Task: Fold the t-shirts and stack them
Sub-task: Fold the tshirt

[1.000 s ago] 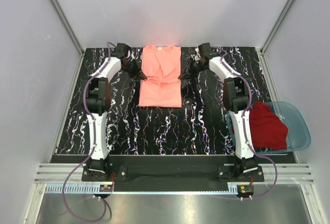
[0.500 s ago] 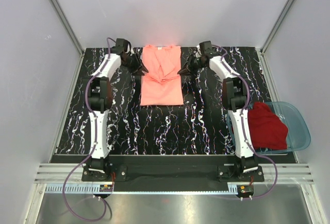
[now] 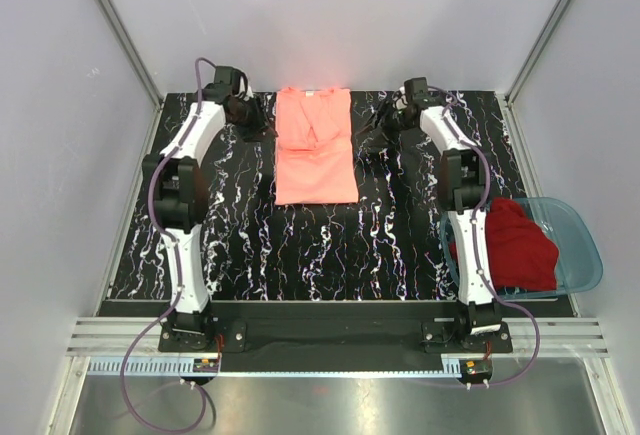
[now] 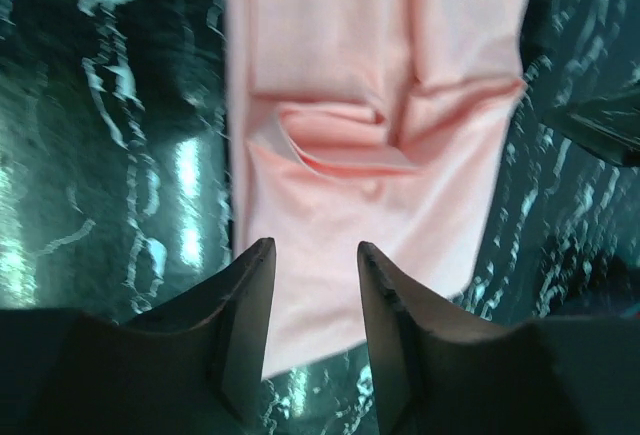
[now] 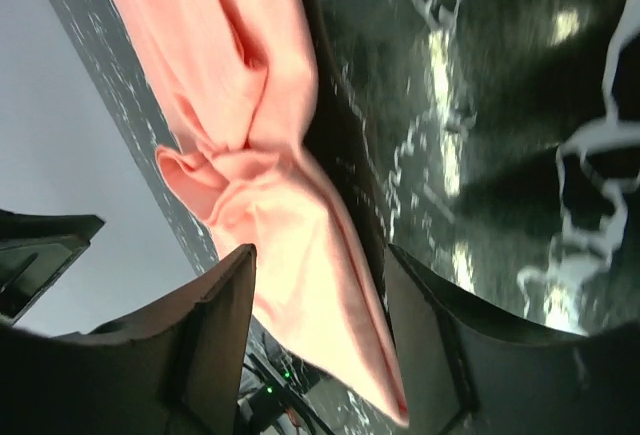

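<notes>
The salmon-pink t-shirt [image 3: 314,150] lies as a narrow strip at the far middle of the table, both sides folded inward and bunched in creases near its upper half [image 4: 350,130]. My left gripper [image 3: 264,125] hovers just off its left edge, jaws open and empty [image 4: 315,247]. Just off the right edge is my right gripper [image 3: 374,131], its jaws apart with nothing between them [image 5: 320,251]; the shirt's edge [image 5: 300,245] lies beyond them. The dark red t-shirt [image 3: 516,245] sits crumpled in the basin.
A translucent blue plastic basin [image 3: 586,247] stands at the table's right edge beside the right arm. The black marbled table top [image 3: 330,245] stretches between the pink shirt and the arm bases. Grey walls close in the back and sides.
Both grippers have opened and let go of the pink shirt's folded sides. Each has drawn back outward from the shirt, which now lies slightly flatter.
</notes>
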Available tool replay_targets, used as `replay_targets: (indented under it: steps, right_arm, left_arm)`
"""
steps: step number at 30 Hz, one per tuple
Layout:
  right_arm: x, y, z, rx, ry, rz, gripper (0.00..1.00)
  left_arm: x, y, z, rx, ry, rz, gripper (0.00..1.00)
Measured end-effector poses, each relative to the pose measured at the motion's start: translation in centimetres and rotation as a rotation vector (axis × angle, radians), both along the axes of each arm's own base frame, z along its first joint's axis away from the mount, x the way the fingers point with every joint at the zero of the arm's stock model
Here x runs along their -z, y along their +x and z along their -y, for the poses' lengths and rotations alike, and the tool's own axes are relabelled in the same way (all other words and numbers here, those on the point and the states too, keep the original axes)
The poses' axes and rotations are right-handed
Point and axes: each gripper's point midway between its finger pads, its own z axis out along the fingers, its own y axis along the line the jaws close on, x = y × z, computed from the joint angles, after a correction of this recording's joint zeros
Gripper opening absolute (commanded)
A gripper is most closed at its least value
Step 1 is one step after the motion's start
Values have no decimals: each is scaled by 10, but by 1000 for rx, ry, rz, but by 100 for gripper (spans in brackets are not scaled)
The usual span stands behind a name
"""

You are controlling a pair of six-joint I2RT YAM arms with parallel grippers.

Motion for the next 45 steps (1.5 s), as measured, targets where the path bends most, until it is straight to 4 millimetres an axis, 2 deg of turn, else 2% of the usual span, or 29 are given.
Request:
replay_targets:
  steps: [3,6,7,10,13,17,23,28,33,40,43,45]
  right_arm:
    - [-11,-17,0,-24,-23,-3,50]
    - [-27,-37,-10,-61,-26,15,18]
    - [-32,-41,-17,-75,-21,30,4]
    - [-40,-48,-42,-115,3,69,0]
    - [-37,-55,-63,-141,29,74,0]
    - [-32,-54,-82,-145,80,70,0]
    - [-9,-43,-84,-99,113,33,0]
    - [-3,-37,-87,-67,136,18,0]
    - [-3,-31,-89,-59,147,31,0]
    - [21,-12,-93,-43,151,28,0]
    - [29,-5,-94,-31,153,13,0]
    - [28,-2,-93,-25,154,3,0]
  left_arm:
    - [-9,-15,22,58,-37,35,32]
    - [-3,-29,65,148,-98,47,27]
    - [1,-33,74,167,-116,41,27]
    - [13,-45,109,232,-177,12,25]
    - [22,-42,122,249,-224,7,25]
    - [41,-36,119,234,-246,-19,25]
    - [69,-33,116,221,-244,-68,25]
    - [83,-18,120,222,-243,-62,26]
    - [84,14,117,197,-258,-15,27]
    - [83,60,82,111,-288,39,32]
    - [80,69,69,95,-282,51,40]
    - [75,70,63,92,-273,58,41]
